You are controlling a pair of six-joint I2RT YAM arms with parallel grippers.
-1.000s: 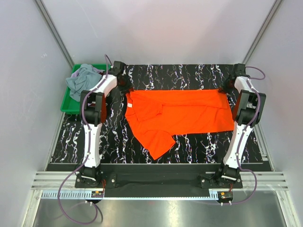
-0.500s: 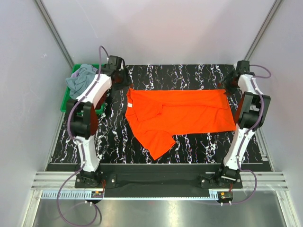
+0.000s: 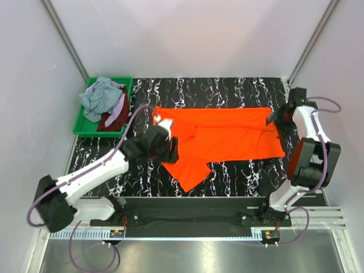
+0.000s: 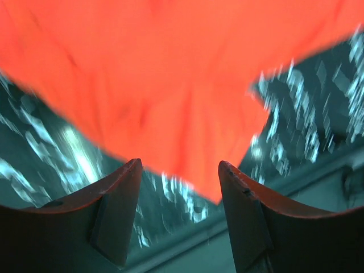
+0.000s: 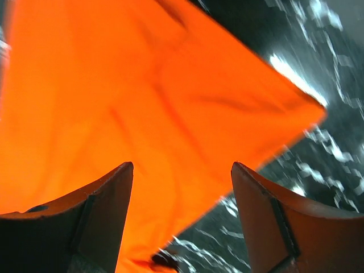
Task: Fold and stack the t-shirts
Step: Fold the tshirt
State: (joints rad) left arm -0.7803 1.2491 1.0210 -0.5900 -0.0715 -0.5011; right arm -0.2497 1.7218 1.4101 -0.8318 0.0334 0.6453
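The left end effector (image 3: 168, 149) hovers open and empty over the left edge of the orange-red t-shirt (image 3: 227, 135). Its wrist view shows a pointed sleeve beyond the parted fingers (image 4: 120, 190). The left arm hides part of that edge from above. The right end effector (image 3: 277, 120) is also open and empty, above the shirt's right edge. The shirt lies spread across the black marbled table (image 3: 227, 90). At the far left corner, a green bin (image 3: 81, 128) holds crumpled grey-blue (image 3: 98, 98), lilac (image 3: 120, 106) and dark red (image 3: 115, 120) t-shirts.
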